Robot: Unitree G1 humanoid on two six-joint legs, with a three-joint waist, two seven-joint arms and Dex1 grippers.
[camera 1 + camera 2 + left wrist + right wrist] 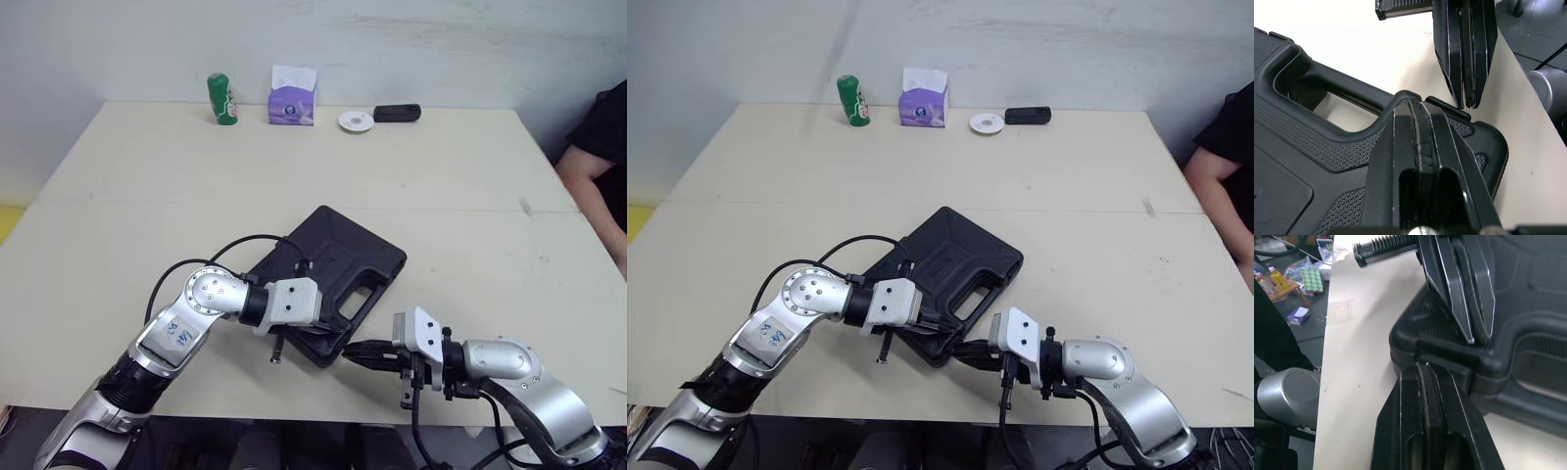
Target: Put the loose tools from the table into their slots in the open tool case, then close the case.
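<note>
1. Lying slantwise on the near middle of the cream table (294,166), the black moulded-plastic tool case (333,264) is sitting with its lid down in the left eye view. The left gripper (328,331) and right gripper (348,354) are meeting at its near corner, beside the carry handle. A green bottle (223,100), a purple tissue pack (292,103) and a small white dish (356,120) are standing along the far edge, well apart from the work. A person's arm (598,166) is resting at the far right.

2. The right eye view is giving the same layout, with both grippers crowding that near corner.

3. The left wrist view is showing the left gripper's fingers (1400,147) pressed together, pinching nothing, with their tips lying over the case's handle rim. The right gripper's fingers (1449,49) are likewise pressed together, pointing at the small latch tab (1447,105).

4. The right wrist view is confirming both pairs closed, their tips converging on the latch (1444,357) from opposite sides.

5. The closing step seems to be under way. To do it well, one gripper should be steadying the lid while the other is pushing the latch squarely. A glancing push risks skidding off the textured plastic or sliding the case across the table.
</note>
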